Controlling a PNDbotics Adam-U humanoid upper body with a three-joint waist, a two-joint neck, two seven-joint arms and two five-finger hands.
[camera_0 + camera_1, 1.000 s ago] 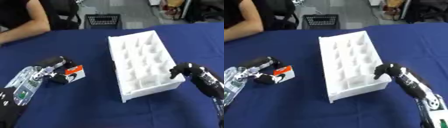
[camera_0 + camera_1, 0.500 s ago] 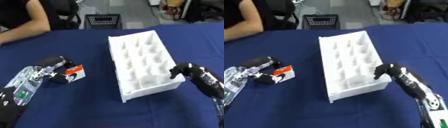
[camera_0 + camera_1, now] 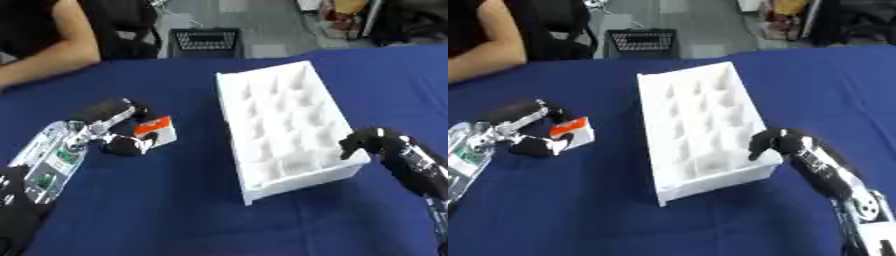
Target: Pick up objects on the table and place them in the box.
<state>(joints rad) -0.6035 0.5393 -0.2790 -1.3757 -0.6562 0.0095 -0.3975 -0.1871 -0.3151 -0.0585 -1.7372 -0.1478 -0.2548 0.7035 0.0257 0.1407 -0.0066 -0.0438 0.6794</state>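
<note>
Desk (image 3: 175, 200) covered in dark blue cloth. White divided box (image 3: 284, 127) lies near centre, long axis running away from the camera and slightly askew; its grid of compartments shows nothing inside that can be made out.

Left hand (image 3: 118, 127) comes in from the lower left, low over the desk. Its fingers and thumb are curled round a small carton (image 3: 156, 131), white with an orange upper face: fingers (image 3: 109, 109) over the far side, thumb at the near side. The carton is lifted off the cloth, left of the box and clearly apart from it.

Right hand (image 3: 779, 144) comes in from the lower right. Its fingers are bent and hover above the near right corner of the box; there is no contact with it. No separate item is visible in this hand.

Far side: a person's bare forearm (image 3: 44, 62) lies on the desk edge at upper left, touching none of the work items. A black mesh basket (image 3: 206, 40) stands on the floor beyond the desk.
</note>
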